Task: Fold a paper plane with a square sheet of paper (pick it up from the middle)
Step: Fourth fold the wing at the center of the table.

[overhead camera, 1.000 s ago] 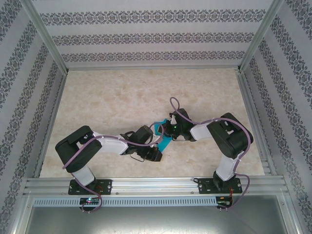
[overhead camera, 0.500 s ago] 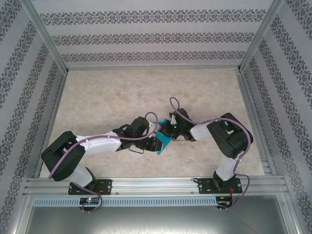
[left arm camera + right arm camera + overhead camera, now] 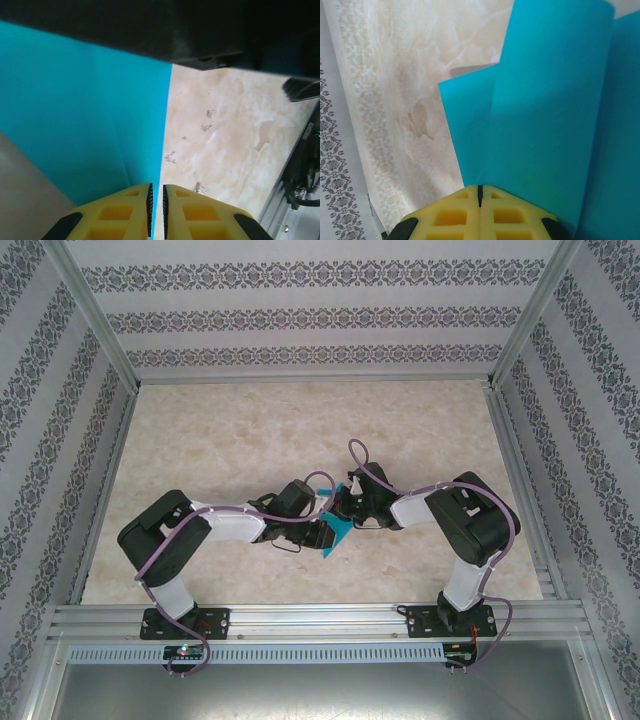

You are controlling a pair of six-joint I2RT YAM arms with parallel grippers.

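Top view: both arms bend inward and meet a little right of the bench's (image 3: 250, 440) middle, nearer the bases than the far wall. The paper (image 3: 336, 528), bright cyan, sits between the two wrists. The left gripper (image 3: 322, 531) comes at it from the left. The right gripper (image 3: 346, 508) comes from the right, on the side farther from the bases. Purple cables run along both arms.

Left wrist view:
- The left gripper's (image 3: 156, 200) yellow fingers (image 3: 125, 212) are nearly together, with only a thin slit between them.
- The paper's (image 3: 90, 115) straight edge runs down into that slit, so the gripper is closing on the paper at its edge.
- The sheet spreads up and left from the fingers. A faint crease runs roughly along the same line as the edge.
- Pale marbled bench shows right of the edge.
- A dark arm body crosses the top of the view.
- A metal rail (image 3: 280, 220) is at the lower right.

Right wrist view:
- The right gripper's (image 3: 480, 191) fingers are pressed tight with no gap.
- The paper (image 3: 555, 100) rises straight out from between them, so this gripper is clamped on the paper.
- The sheet shows overlapping layers. A broad panel is in front, and a lower layer juts left with a sharp corner. Another fold line is near the right side.
- Marbled bench lies left of the paper.
- Patterned wall (image 3: 332, 150) is at the far left edge.
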